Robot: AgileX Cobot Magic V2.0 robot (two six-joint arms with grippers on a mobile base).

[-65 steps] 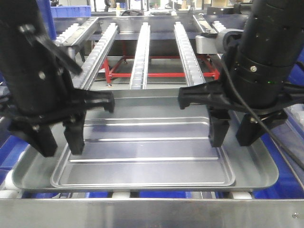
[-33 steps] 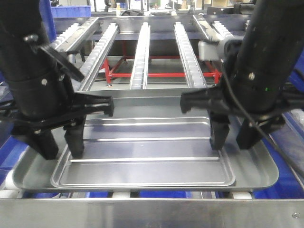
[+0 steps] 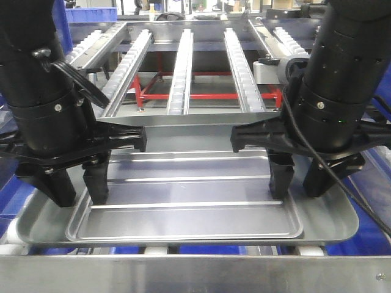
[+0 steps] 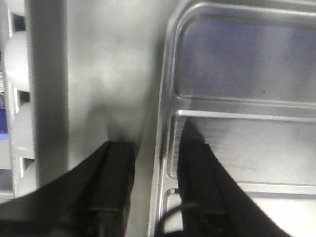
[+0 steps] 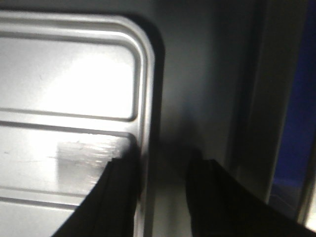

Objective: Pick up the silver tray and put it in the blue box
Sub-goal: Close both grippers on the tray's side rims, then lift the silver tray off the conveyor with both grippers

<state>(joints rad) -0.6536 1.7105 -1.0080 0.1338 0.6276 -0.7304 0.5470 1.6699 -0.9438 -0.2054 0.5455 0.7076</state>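
Front-facing view has both my grippers down over two nested trays on the roller bed. The tray (image 3: 183,213) with the ridged floor lies flat inside the larger tray (image 3: 333,223), close to its near edge, with more of the larger floor bare on the far side.

My left gripper (image 3: 79,194) stands astride the tray's left rim. One finger (image 4: 113,182) is outside on the larger tray's floor and the other is inside, over a ridge. The jaws are parted, with the rim in the gap between them, and they have hold of nothing. From the left wrist view the inner finger looks near the rim, but I cannot tell whether it touches.

My right gripper (image 3: 298,188) does the same on the right rim, a little back from the tray's near right corner. Its inner finger (image 5: 111,197) is over the ridged floor and its outer finger is on the larger tray. It too is parted and grips nothing.

Beyond the trays, roller rails (image 3: 183,67) run away from me over a red frame (image 3: 208,96). Blue plastic (image 5: 301,123) shows past the larger tray's right edge; what it belongs to I cannot tell.
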